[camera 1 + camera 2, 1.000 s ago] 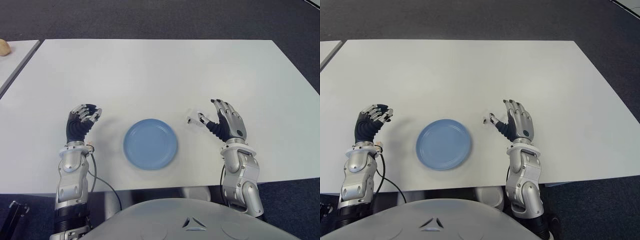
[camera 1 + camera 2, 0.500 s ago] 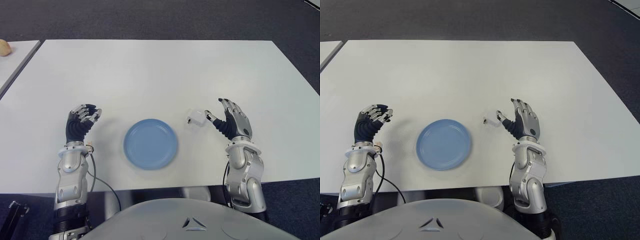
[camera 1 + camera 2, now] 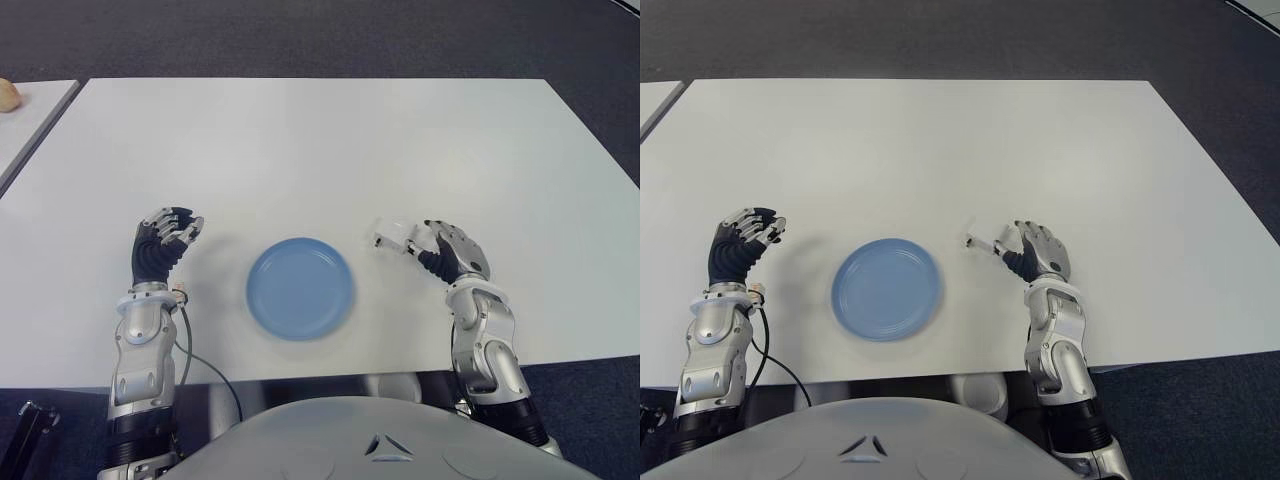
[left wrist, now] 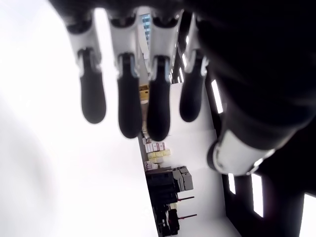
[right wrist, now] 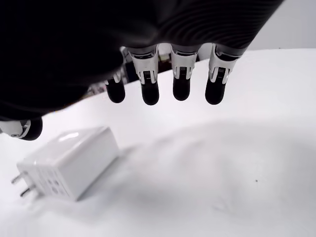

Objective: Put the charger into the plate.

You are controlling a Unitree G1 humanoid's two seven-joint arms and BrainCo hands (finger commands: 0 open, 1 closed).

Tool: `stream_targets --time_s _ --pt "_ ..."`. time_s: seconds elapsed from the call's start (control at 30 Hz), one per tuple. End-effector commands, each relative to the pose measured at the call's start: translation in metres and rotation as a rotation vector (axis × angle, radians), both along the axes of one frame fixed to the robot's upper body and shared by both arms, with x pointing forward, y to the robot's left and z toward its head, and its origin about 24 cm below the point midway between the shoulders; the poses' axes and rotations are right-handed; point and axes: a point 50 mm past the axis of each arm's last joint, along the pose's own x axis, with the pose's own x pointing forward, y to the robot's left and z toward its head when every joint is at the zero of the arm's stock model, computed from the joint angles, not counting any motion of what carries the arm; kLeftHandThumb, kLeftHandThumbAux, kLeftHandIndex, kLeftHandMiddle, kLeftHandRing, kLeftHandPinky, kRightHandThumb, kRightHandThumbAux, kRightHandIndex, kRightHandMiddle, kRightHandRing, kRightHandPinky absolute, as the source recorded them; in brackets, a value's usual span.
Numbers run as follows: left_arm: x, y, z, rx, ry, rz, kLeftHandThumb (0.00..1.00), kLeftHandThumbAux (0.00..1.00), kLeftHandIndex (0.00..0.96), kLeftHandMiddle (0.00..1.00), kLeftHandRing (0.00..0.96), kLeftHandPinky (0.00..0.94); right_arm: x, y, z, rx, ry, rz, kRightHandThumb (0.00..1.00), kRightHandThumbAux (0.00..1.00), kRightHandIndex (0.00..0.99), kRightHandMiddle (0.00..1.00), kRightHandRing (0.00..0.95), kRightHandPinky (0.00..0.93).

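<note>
A small white charger (image 3: 391,236) lies on the white table (image 3: 320,150), prongs pointing towards the light blue plate (image 3: 300,287) a short way to its left. My right hand (image 3: 438,248) is just right of the charger, fingers arched towards it. In the right wrist view the fingers (image 5: 180,84) hang open beside the charger (image 5: 69,163) without touching it, the thumb close beside its end. Nothing lies in the plate. My left hand (image 3: 165,236) shows left of the plate, fingers relaxed and holding nothing.
A second table (image 3: 25,125) adjoins at the far left with a tan object (image 3: 8,94) on it. A black cable (image 3: 190,352) runs down from my left wrist. The table's front edge (image 3: 330,365) is close behind both forearms. Dark carpet surrounds the table.
My right hand has tipped forward and down from an upright pose, bringing its fingers beside the charger. The charger, plate and left hand have stayed put.
</note>
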Motion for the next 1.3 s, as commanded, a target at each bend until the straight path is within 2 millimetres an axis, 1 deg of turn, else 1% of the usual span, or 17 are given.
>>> stream_targets --time_s 0.03,0.23,0.4,0.7,0.93,1.3 --pt "-0.001 0.000 -0.003 -0.011 0.017 -0.008 0.705 0.720 0.426 0.501 0.501 0.485 0.003 0.004 -0.007 -0.008 0.072 0.039 0.647 0.173 0.000 0.000 0.000 0.000" --pt "-0.001 0.000 -0.003 -0.017 0.012 -0.005 0.706 0.720 0.426 0.500 0.499 0.484 0.007 0.007 -0.012 -0.022 0.110 0.070 0.658 0.167 0.000 0.000 0.000 0.000" --pt "-0.002 -0.001 -0.003 -0.022 0.007 -0.004 0.707 0.720 0.426 0.504 0.503 0.488 0.010 0.013 -0.022 -0.055 0.147 0.114 0.674 0.165 0.000 0.000 0.000 0.000" --pt "-0.003 0.000 -0.003 -0.022 0.011 -0.003 0.708 0.720 0.426 0.501 0.501 0.483 0.011 0.020 -0.033 -0.085 0.173 0.190 0.697 0.161 0.000 0.000 0.000 0.000" --pt "-0.003 -0.001 -0.002 -0.019 0.017 0.000 0.708 0.721 0.425 0.496 0.496 0.481 0.008 0.030 -0.033 -0.121 0.175 0.267 0.685 0.153 0.000 0.000 0.000 0.000" --pt "-0.003 0.000 -0.003 -0.021 0.028 0.006 0.707 0.722 0.423 0.490 0.490 0.474 0.007 0.038 -0.031 -0.144 0.142 0.339 0.675 0.163 0.000 0.000 0.000 0.000"
